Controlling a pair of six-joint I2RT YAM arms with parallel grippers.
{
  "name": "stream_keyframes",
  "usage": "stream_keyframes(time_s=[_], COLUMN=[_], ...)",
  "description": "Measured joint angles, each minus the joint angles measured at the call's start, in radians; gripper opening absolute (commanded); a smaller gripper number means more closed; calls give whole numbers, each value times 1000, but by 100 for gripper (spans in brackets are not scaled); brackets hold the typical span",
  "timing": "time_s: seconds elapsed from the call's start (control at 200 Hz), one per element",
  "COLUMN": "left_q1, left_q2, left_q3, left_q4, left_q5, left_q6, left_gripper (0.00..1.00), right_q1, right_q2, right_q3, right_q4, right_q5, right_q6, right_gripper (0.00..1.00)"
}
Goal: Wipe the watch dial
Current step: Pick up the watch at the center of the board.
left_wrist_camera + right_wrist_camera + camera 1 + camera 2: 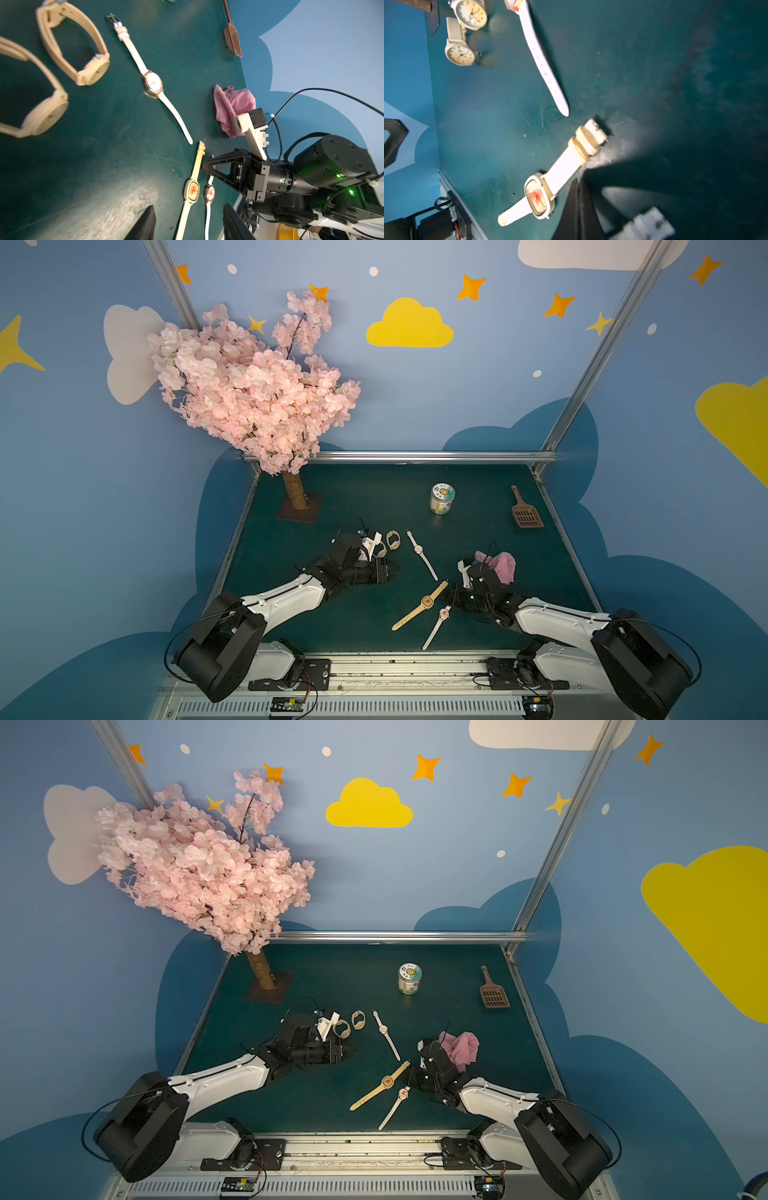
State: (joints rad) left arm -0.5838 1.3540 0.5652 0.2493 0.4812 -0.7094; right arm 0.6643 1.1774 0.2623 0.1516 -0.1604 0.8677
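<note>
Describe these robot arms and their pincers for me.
The left arm and right arm wear white shells over black joints, with thin black cables looping alongside. The left gripper and right gripper are black, tapering frames; a white bracket tops each.

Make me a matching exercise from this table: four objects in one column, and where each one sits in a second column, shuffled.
Objects:
1. pink cloth
2. jar
3. brown scoop
4. blossom tree

Places:
A. far left corner of the table
B. right beside the right arm
C. far right, near the table's edge
D. toward the back, between the tree and the scoop

Pairs: 1-B, 2-D, 3-C, 4-A
</note>
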Motion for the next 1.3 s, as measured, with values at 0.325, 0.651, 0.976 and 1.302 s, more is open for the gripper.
stream_keyframes(time_s=[0.325, 0.651, 0.976, 1.302], left_q1=[-39, -57, -62, -67], left_q2=[92, 133, 134, 134], left_q3=[51, 79, 80, 80], left_q4=[29, 45, 48, 48], left_q5=[75, 97, 99, 100], left_q6=[18, 18, 18, 18], left_gripper=[53, 53, 53, 53], right_q1=[-2, -16, -17, -21], right_q2=[-222, -176, -87, 3], right_q3=[-40, -49, 13, 34], right_q4=[-126, -97, -76, -19], right_q5=[156, 148, 120, 94], right_q6=[37, 5, -11, -16], right_gripper=[29, 33, 30, 29])
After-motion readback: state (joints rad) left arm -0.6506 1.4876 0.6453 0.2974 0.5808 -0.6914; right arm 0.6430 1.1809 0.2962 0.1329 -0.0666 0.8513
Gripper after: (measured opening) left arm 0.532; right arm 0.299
